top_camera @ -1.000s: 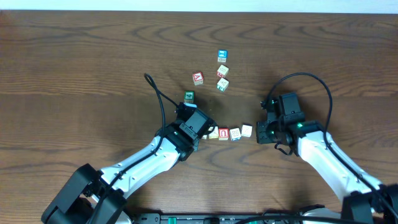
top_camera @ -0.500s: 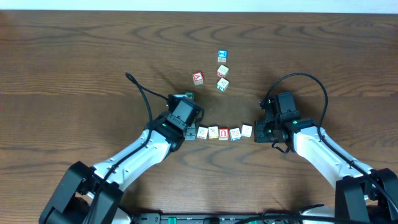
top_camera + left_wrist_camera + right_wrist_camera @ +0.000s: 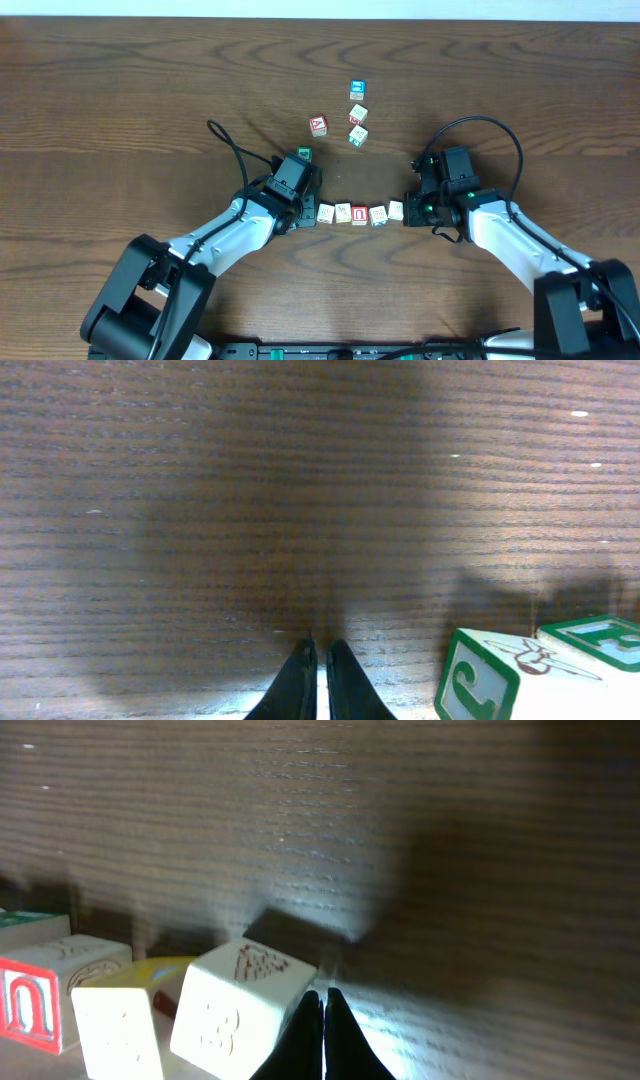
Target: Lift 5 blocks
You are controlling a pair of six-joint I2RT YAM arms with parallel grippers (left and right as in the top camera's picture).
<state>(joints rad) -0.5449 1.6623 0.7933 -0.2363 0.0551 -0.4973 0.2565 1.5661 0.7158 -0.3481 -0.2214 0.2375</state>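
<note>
Five blocks point(image 3: 360, 214) side by side in one straight row on the counter point(image 3: 120, 100), directly between the two end effectors. Mostly pale faces, with a red-outlined letter on the middle one. Sit flat on the wood, none raised.

Left end effector point(image 3: 306, 208) just off the row's left end, fingers point(image 3: 300, 682) pressed together with nothing between them. Seen from the left wrist, low and to the right of those closed tips: a C block point(image 3: 478, 682), pale with a green-outlined letter, apart from the tips, and a green-edged block point(image 3: 592, 640) just past it.

Right end effector point(image 3: 408, 211) at the row's right end, likewise closed and empty. From the right wrist, the shut fingers point(image 3: 308, 1032) right up against the pale end block point(image 3: 240, 1005), immediately to their left; touching or a hair apart, hard to say. Farther left of the tips, more of the row, out to the red-lettered block point(image 3: 30, 1010).

Close ahead of the left end effector, beside its wrist: a green-faced cube point(image 3: 304, 155). Well ahead of both end effectors, apart from the row: a red "A" cube point(image 3: 318, 125), a blue-faced cube point(image 3: 356, 91) and two pale cubes point(image 3: 358, 125) in a loose cluster.
</note>
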